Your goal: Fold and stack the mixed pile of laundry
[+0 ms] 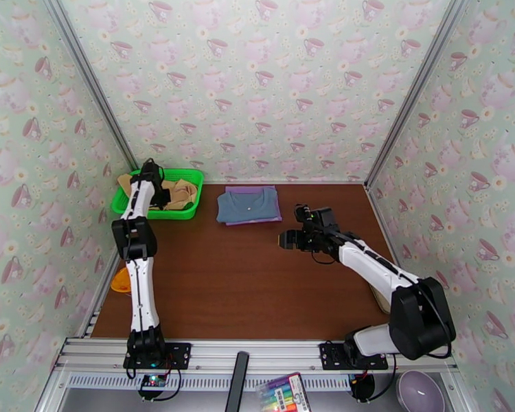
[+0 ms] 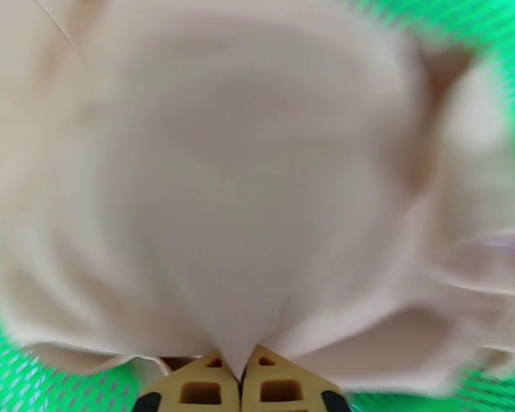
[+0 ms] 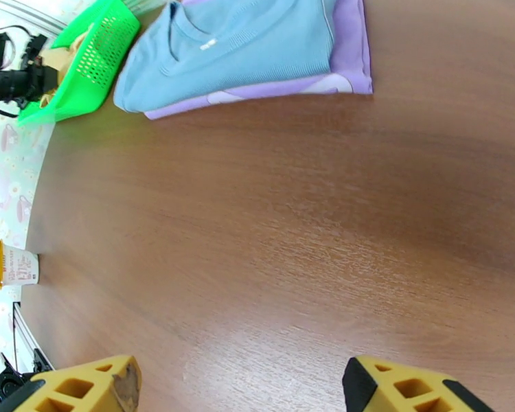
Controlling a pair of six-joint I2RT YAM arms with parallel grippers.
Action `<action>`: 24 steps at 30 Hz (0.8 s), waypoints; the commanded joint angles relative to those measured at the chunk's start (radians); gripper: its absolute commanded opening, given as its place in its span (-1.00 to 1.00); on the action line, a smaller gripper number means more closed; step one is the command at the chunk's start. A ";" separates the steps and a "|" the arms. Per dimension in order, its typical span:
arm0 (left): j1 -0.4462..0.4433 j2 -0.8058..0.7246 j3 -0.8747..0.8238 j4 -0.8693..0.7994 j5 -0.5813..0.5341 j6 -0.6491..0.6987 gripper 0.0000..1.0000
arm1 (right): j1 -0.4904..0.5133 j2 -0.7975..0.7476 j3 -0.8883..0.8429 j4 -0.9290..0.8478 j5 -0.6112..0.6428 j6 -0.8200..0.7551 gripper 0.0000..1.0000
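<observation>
Top view: evenly bright, diffuse light from above, shadows soft, sharp throughout. Your left wrist view: tan shirt (image 2: 244, 173) too close, blurred all over; basket (image 2: 24, 387) mesh smeared at 7 o'clock. Your right wrist view: table (image 3: 292, 235) sharp, bowed at the edges, pale sheen toward 6 o'clock.

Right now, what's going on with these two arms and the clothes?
The left gripper is shut on the tan garment inside the green basket. The right gripper hangs open above bare table. The blue shirt lies folded on top of the folded purple shirt, beside the basket.
</observation>
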 commanded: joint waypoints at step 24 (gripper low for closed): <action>-0.135 -0.772 -0.109 -0.057 0.327 -0.239 -1.00 | 0.247 -0.310 -0.071 0.104 -0.039 -0.390 0.63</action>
